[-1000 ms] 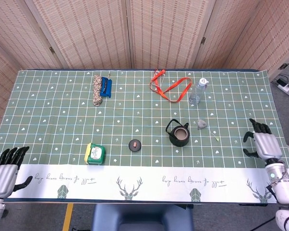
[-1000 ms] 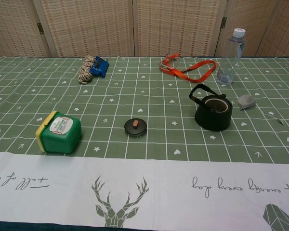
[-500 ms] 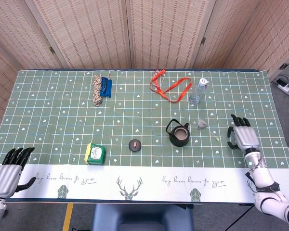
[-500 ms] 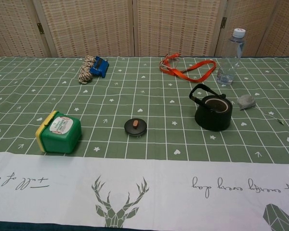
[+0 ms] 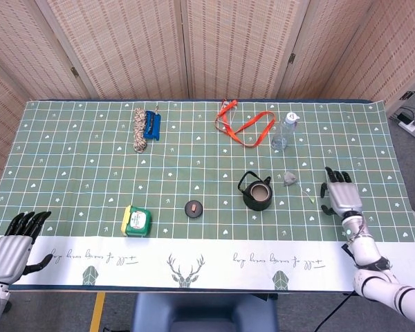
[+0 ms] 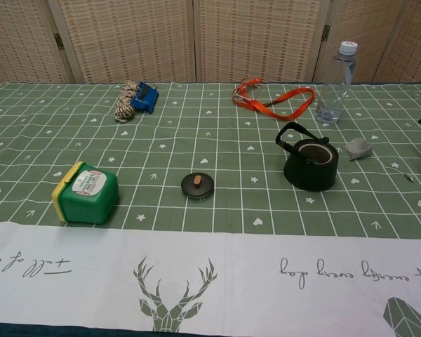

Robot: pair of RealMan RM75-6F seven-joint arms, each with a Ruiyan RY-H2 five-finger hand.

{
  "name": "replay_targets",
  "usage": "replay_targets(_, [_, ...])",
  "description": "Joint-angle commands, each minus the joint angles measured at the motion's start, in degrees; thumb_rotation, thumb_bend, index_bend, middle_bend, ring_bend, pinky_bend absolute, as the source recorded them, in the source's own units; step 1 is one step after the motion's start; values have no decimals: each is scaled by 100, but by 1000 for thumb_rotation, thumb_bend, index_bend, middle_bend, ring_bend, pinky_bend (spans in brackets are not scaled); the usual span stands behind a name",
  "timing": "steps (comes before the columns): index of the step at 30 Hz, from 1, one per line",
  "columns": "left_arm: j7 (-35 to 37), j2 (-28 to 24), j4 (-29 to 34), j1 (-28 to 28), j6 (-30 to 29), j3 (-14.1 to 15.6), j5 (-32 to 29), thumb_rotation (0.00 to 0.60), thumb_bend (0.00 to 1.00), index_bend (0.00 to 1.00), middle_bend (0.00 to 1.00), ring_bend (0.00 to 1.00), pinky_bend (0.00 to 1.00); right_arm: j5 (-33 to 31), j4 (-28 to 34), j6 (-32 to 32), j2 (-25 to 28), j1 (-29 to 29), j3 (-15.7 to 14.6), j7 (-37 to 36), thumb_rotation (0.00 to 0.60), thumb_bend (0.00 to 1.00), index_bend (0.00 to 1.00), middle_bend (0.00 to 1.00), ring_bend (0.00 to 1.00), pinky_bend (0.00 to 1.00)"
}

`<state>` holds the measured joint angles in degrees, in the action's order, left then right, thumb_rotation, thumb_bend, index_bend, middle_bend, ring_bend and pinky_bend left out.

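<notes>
Right hand (image 5: 341, 196) nearer one teapot (image 5: 256, 194), one lid (image 5: 192, 208)

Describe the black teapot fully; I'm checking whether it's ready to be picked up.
The black teapot is squat, round and dark, cast iron by its look, standing upright on the green checked tablecloth. Its top is open, showing a brownish inside. An arched handle leans toward its left. Its lid lies apart, further left. Nothing touches the pot; the right hand is nearest.

We are seeing a matt black teapot (image 6: 309, 165) at centre right, looking like cast iron, a clear glossy plastic bottle (image 6: 335, 83) in the upper right, and a smooth green plastic box (image 6: 87, 192) at lower left, all resting on the tabletop's (image 6: 196, 274) matt printed cloth.
</notes>
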<state>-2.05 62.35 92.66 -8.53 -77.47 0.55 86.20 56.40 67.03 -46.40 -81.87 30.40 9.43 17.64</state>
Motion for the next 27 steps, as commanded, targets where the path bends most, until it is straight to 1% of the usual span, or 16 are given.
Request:
replay_targets(1, [17,-6,-8,-6,7,1,0,600,244,15,53,35,0,-141,-79,82,-94,94,-6,144,600,335,464,0,0,0])
replay_targets(8, [92,-29,-10,-9,-5,10,26,600,244,15,53,35,0,-329,-275,168,-277,200,-5,210,600,335,428,0,0,0])
replay_targets(16, [143,-47,-10,-11,-13,16,37,600,244,15,53,35,0,-418,-429,278,-380,284,-32,214,600,335,428,0,0,0])
replay_targets(27, [212,-58,-17,-6,-61,14,66,600,244,15,53,34,0,-393,-713,544,-568,445,-20,-13,600,335,428,0,0,0])
